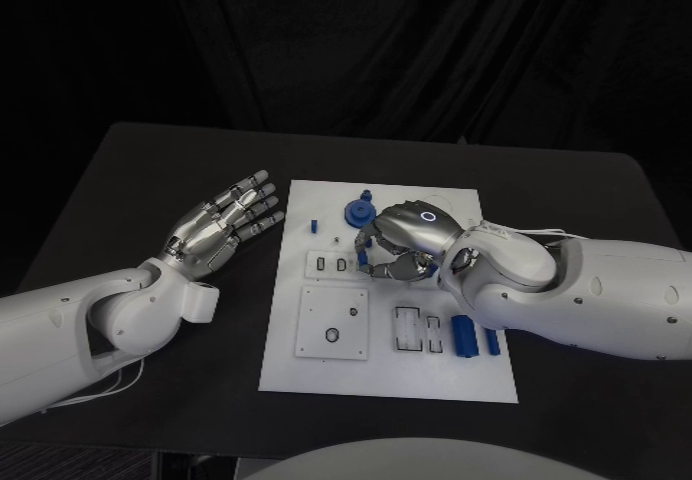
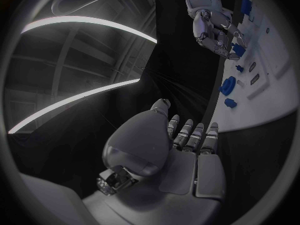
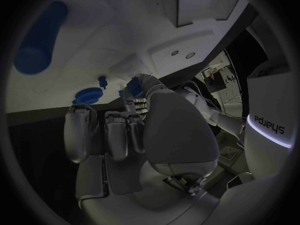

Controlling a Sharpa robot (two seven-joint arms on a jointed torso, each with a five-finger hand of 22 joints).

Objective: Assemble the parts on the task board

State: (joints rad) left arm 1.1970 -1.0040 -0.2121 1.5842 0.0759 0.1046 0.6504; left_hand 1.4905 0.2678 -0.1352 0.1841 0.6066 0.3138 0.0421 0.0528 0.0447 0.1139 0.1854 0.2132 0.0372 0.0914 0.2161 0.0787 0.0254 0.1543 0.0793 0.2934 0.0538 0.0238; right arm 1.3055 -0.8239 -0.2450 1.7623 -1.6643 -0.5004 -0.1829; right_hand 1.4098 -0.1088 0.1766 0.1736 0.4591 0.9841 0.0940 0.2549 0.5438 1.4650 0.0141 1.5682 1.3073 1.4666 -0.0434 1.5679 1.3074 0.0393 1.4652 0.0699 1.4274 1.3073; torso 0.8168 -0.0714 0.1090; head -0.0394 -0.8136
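Observation:
The white task board [image 1: 325,370] lies in the middle of the black table. My right hand [image 1: 408,240] is curled over its far half and pinches a small blue part [image 1: 385,268] in its fingertips, seen also in the right wrist view [image 3: 134,88] and the left wrist view [image 2: 238,49]. A round blue part [image 1: 359,212] stands on the board just beyond that hand, with a small blue peg [image 1: 316,224] to its left. Two blue cylinders [image 1: 464,336] lie by the board's right edge. My left hand [image 1: 224,226] hovers left of the board, fingers spread and holding nothing.
A square raised plate with a round hole [image 1: 333,322] sits on the board's near left. Two slotted sockets [image 1: 417,328] lie beside the cylinders. Small slots [image 1: 326,264] are just left of my right hand. Bare black table [image 1: 159,170] surrounds the board.

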